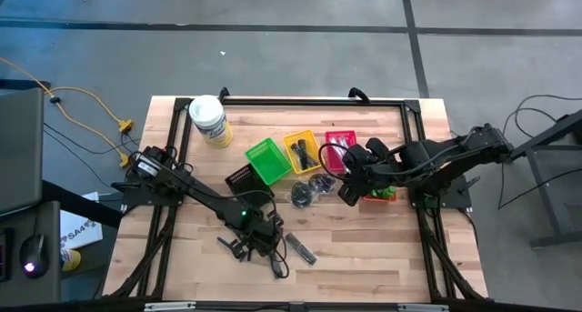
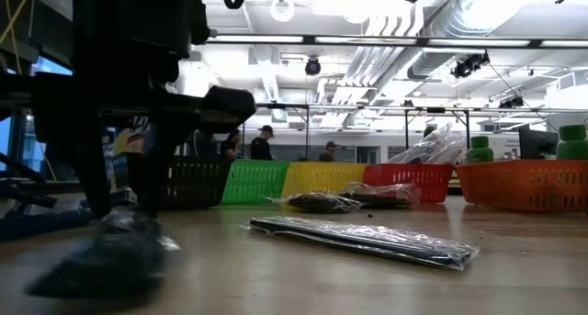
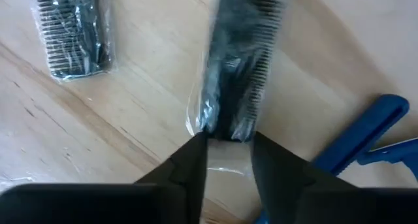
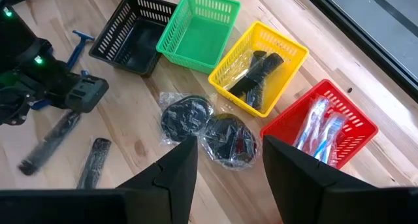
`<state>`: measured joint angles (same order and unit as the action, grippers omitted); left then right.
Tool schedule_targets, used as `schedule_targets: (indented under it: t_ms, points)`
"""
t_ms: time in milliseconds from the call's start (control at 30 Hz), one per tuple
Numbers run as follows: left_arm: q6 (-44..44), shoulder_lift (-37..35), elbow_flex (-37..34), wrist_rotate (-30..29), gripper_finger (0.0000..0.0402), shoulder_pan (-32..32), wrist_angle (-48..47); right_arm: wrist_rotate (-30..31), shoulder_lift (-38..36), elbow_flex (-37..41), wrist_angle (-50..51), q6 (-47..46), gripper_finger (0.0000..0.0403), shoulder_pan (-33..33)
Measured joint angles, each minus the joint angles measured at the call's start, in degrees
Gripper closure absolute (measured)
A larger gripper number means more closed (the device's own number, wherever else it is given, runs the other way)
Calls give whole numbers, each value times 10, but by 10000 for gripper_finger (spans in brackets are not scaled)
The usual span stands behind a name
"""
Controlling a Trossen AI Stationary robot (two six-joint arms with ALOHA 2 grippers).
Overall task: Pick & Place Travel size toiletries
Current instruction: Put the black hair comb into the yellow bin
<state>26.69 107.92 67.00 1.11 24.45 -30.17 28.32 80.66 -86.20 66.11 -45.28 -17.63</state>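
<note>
A black comb in a clear bag (image 3: pixel 236 67) lies flat on the wooden table near its front edge, and my left gripper (image 3: pixel 226 149) points down, closing on its end. A second bagged comb (image 3: pixel 74 29) and a blue razor (image 3: pixel 369 129) lie beside it on the wood. In the high view my left gripper (image 1: pixel 250 239) is at the near middle. My right gripper (image 4: pixel 225 165) hangs open and high over two bagged dark round pieces (image 4: pixel 209 127), with nothing between its fingers. My left gripper has the bagged comb's end (image 3: pixel 225 129) between its two fingertips (image 3: pixel 198 149), one tip on each long edge of the wrapper. The fingers come steeply from above. The comb lies flat on the table and reaches away from the gripper.
A row of small baskets stands at mid-table: black (image 4: pixel 130 31), green (image 4: pixel 199 28), yellow (image 4: pixel 261 64) with dark pieces, red (image 4: pixel 323 123) with clear packets. An orange basket (image 2: pixel 524 182) holds green bottles. A white tub (image 1: pixel 209 119) lies at the far left.
</note>
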Motion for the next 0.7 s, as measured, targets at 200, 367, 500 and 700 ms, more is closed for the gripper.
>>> schedule_targets:
  t_ms: [200, 367, 500, 700]
  points:
    - [-16, 1, -1, 0, 378, 0, 3, 0, 0, 0, -1, 0, 239, 0]
    - [-28, 1, -1, -2, 394, 0, 3, 0, 0, 0, -1, 0, 239, 0]
    - [-36, 2, -1, -3, 400, 0, 2, 0, 0, 0, -1, 0, 239, 0]
    - [-60, -14, -3, -35, 401, -2, -13, -3, 0, 0, -1, 0, 239, 0]
